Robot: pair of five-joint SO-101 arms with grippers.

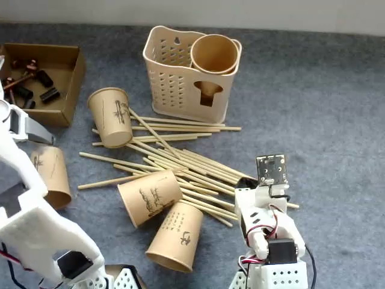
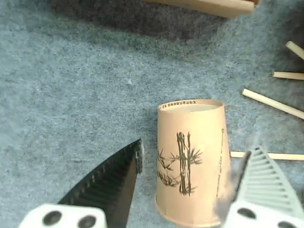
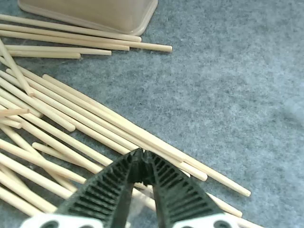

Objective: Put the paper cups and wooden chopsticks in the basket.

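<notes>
Paper cup (image 2: 192, 164) below the open left hand (image 2: 198, 147)
The cup lay on its side below the spread jaws; the right hand (image 3: 142, 156) was closed just above the wooden chopsticks (image 3: 71, 103).

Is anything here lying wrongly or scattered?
Yes. Four cups lie tipped on their sides on the table, and the chopsticks are scattered in a crossed heap before the basket. A fifth cup sits in the basket.

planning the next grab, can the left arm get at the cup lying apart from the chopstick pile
Probably yes: the left claw is open above that cup, and the chopsticks lie off to one side.
</notes>
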